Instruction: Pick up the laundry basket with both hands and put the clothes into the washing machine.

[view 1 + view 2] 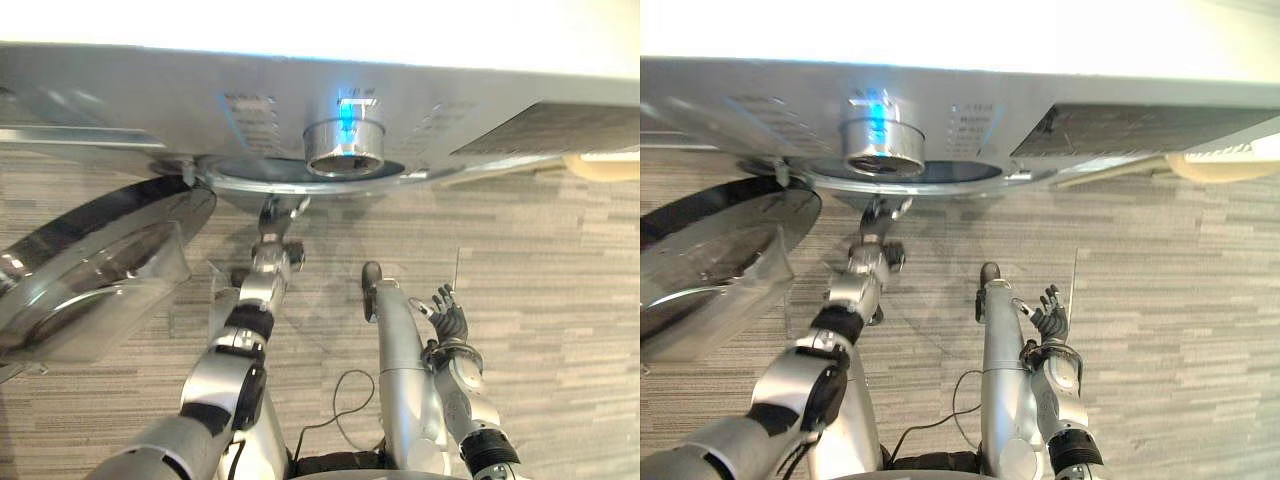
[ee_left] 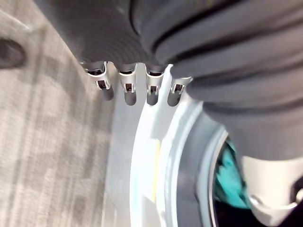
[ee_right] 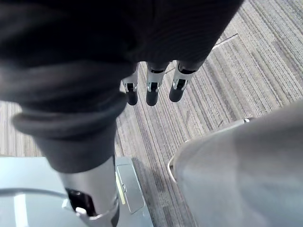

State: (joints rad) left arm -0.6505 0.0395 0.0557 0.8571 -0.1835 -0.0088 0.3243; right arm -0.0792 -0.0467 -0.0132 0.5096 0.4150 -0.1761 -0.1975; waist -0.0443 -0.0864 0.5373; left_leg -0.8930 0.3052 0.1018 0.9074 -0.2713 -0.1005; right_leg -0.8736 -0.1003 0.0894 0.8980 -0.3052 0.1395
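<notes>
The washer (image 1: 150, 90) stands straight ahead with its round door (image 1: 90, 270) swung wide to the robot's left. The left hand (image 2: 128, 92) is up at the mouth under the front edge. Its fingers are straight and apart, clamped on nothing, with their tips just beside the white door ring (image 2: 142, 156). The drum (image 2: 215, 142) lies just past that ring to the thumb side of the fingers, and a teal cloth (image 2: 232, 177) sits inside it, so at least some clothes look to be in already. The right hand (image 1: 450, 315) hangs low over the floor (image 1: 560, 300), well apart from the mouth. Its fingers are loose, slightly bent and empty. The left hand is much the nearer to the opening, so any push of cloth deeper, or reach for the door, likely falls to it. Neither hand holds the basket. Faint clear edges (image 1: 457, 268) on the floor between the arms may be it, but I cannot tell. The door's long sweep back to the ring runs from the robot's left.
</notes>
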